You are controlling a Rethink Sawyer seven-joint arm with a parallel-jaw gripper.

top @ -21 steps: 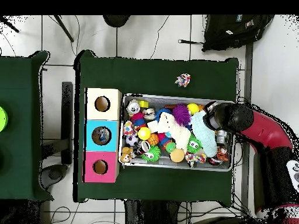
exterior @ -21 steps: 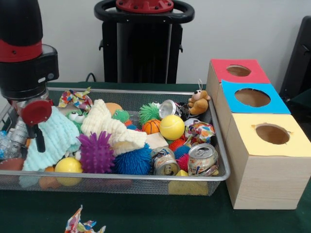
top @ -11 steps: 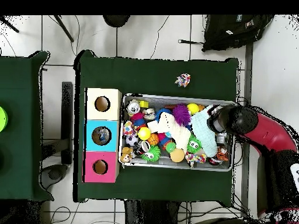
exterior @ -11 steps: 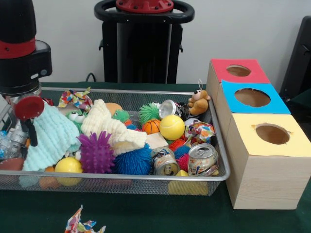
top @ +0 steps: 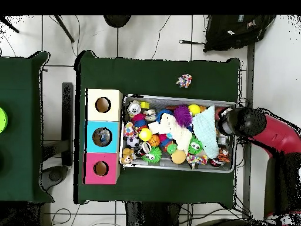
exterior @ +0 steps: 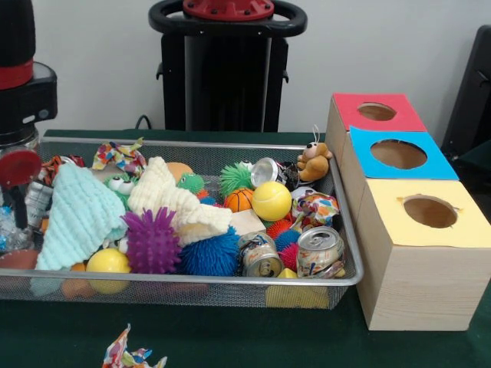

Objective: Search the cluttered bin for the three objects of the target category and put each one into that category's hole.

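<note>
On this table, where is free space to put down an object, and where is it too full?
The green cloth between the wire bin and the table edge is bare, except for one small patterned toy. The strip on the bin's other long side is also bare. Inside the bin, toys fill everything.

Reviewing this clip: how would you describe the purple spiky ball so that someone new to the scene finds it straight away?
Start at the wire mesh bin left of the three wooden boxes. Along its front edge, the purple spiky ball sits between a yellow smooth ball and a blue spiky ball. It is the only purple thing there, with thick blunt spikes.
</note>
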